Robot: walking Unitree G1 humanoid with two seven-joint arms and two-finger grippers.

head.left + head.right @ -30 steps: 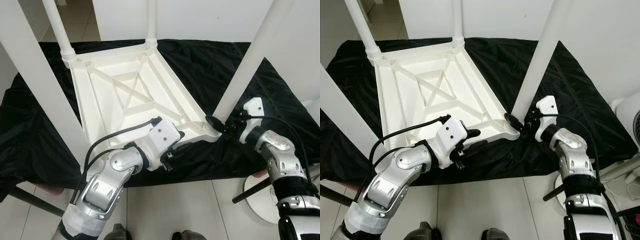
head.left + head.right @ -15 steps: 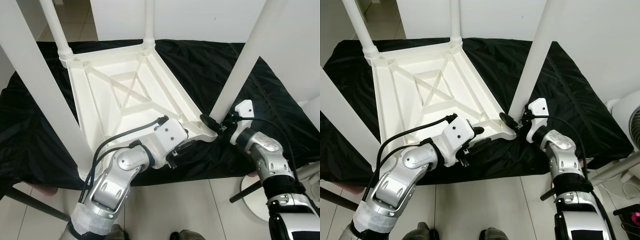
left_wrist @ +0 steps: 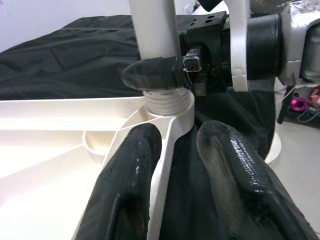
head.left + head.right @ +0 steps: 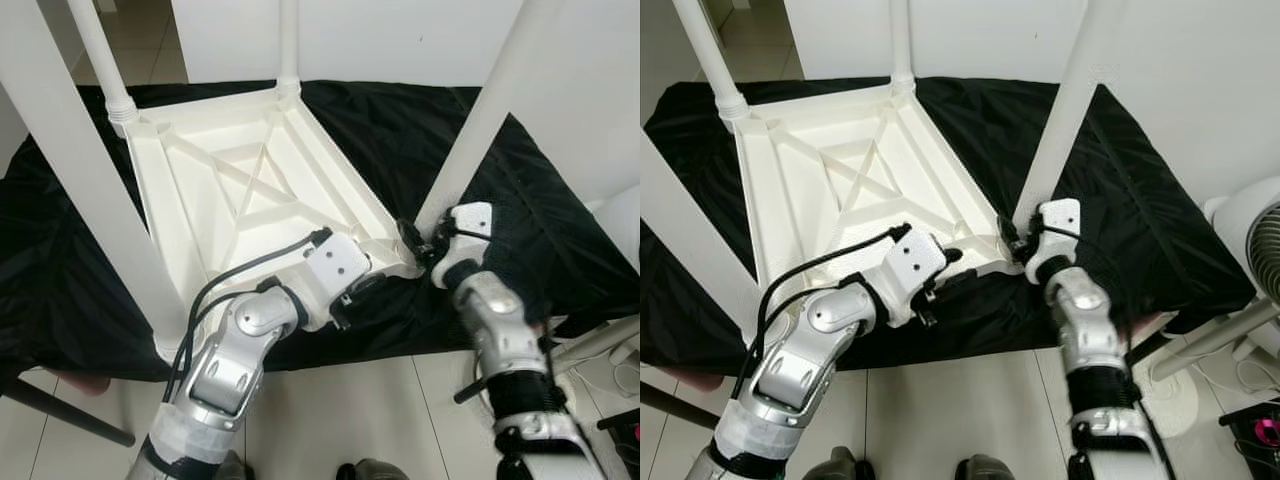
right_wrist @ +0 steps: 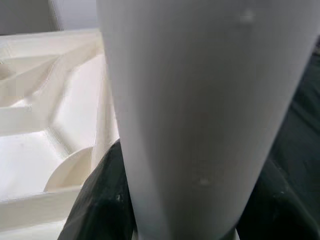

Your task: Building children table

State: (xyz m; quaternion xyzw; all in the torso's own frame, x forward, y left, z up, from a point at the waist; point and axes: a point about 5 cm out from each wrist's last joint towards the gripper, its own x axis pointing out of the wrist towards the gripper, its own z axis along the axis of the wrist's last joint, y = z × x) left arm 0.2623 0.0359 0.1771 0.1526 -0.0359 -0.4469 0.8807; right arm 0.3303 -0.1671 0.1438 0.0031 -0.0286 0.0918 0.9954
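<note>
table top [image 4: 250, 190]: white, upside down on a black cloth [image 4: 560, 230], ribbed underside up, four legs rising from its corners.
near leg [image 4: 480, 120]: stands in the corner socket [image 3: 167, 102] nearest the robot's right; its long axis runs up and slightly away from the socket.
right gripper [image 4: 418, 243]: at the foot of that leg, one finger [image 3: 155, 72] wrapped across it just above the threaded collar, so it looks clamped on the leg.
left gripper [image 3: 175, 150]: just on the robot's side of the same corner, its two fingers astride the top's rim and open, not pinching it.
key relation: leg base lies straight ahead of the left gripper and inside the right one; the right arm is the one on the leg, the left holds nothing.
view difference: the left wrist view shows the collar seated on the socket and the right finger on the leg; the right wrist view gives the leg shaft up close with dark fingers either side; the eye views give all four legs.
</note>
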